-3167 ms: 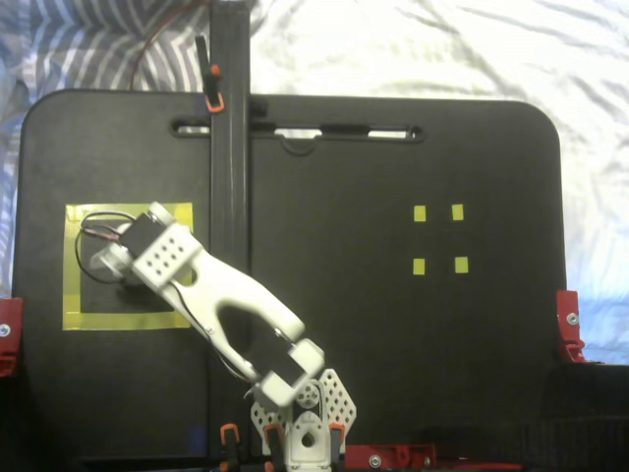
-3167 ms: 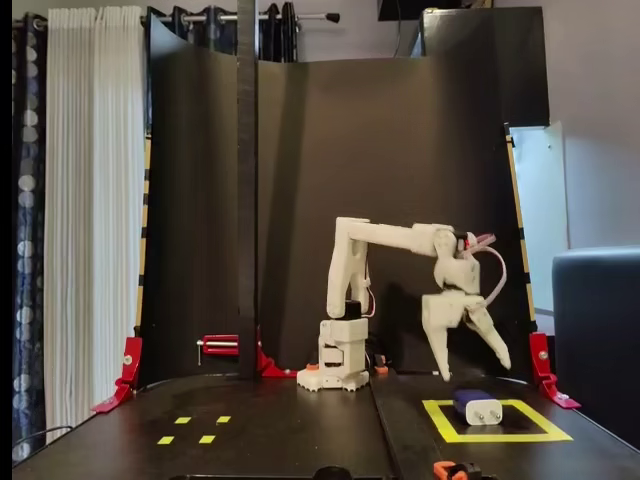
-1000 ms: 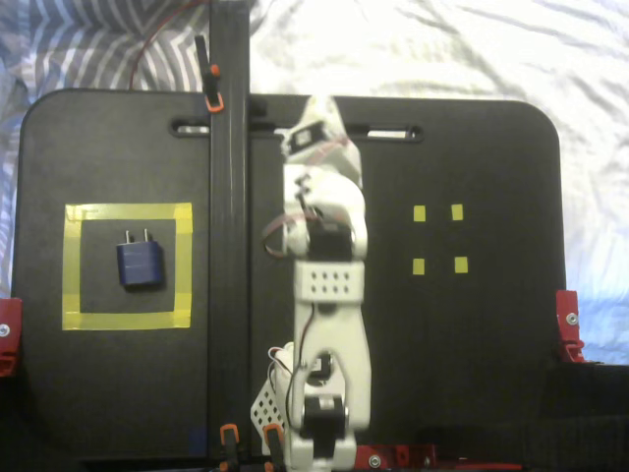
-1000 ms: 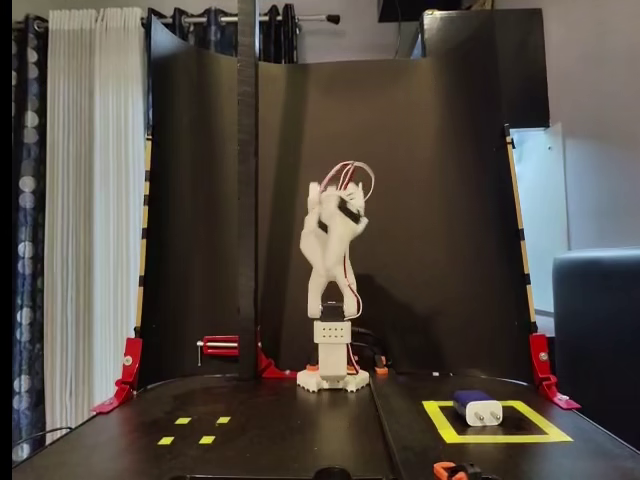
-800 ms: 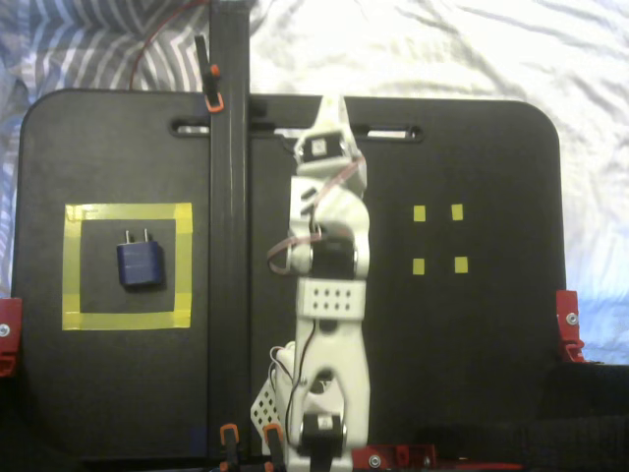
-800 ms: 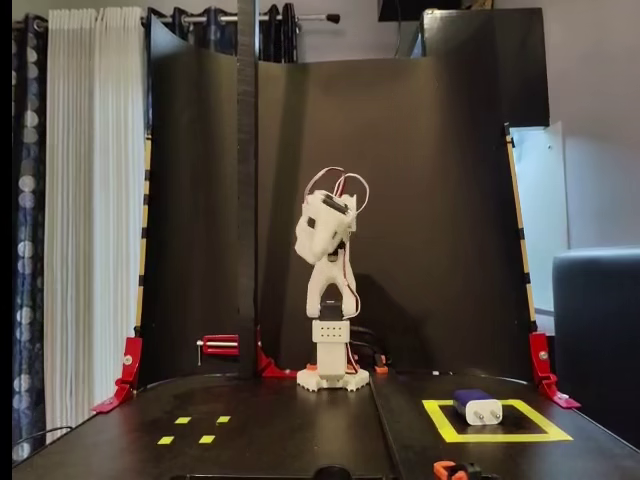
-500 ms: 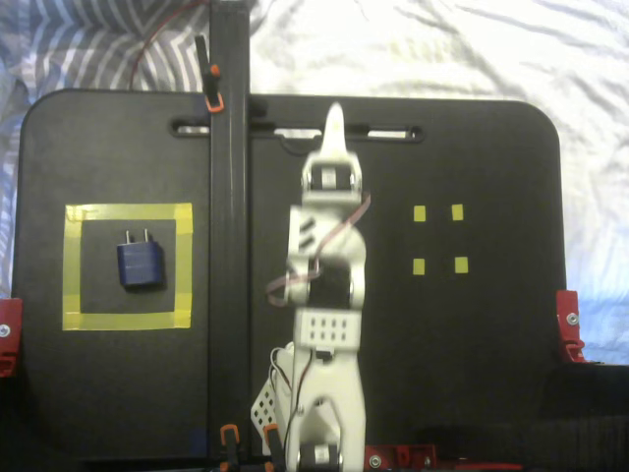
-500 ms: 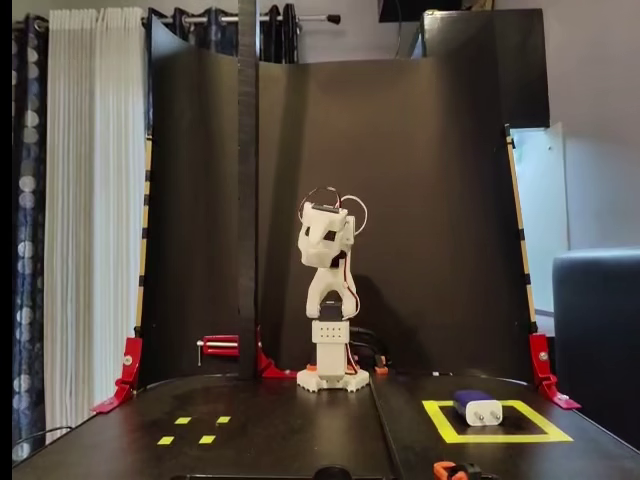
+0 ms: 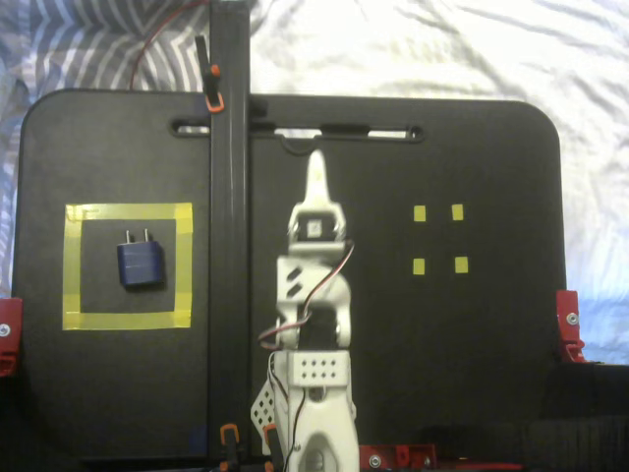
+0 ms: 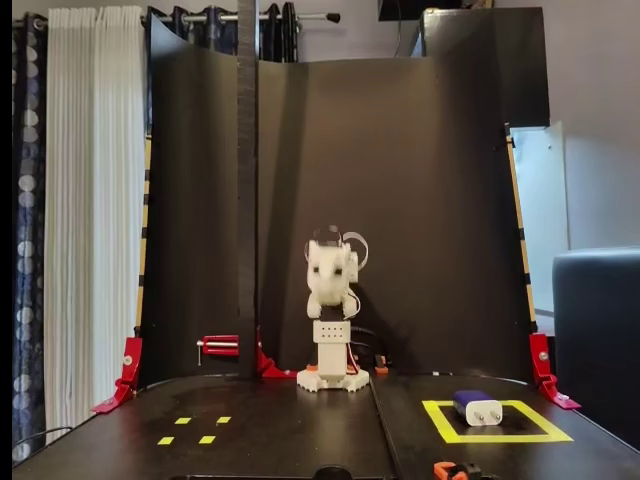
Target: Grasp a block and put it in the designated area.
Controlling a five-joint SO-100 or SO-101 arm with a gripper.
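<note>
The navy-blue block [image 9: 141, 264] lies inside the designated area [image 9: 128, 211], a yellow tape square at the board's left in a fixed view, its two silver prongs pointing to the far edge. In the front-facing fixed view the block [image 10: 478, 407] rests in the yellow square [image 10: 505, 437] at the right. My gripper [image 9: 316, 169] is over the middle of the board, far from the block, its fingers together in a narrow point with nothing in them. The white arm [image 10: 330, 275] is folded low over its base.
A flat black bar lies between the arm and the yellow square. Several tiny yellow tape squares [image 9: 420, 213] mark the board's other side. Red clamps [image 9: 568, 324] hold the board's edges. A slot handle [image 9: 295, 130] runs along the far edge.
The arm has folded down and back toward its base, and the gripper has drawn in from the far edge. The block has stayed still in the yellow square.
</note>
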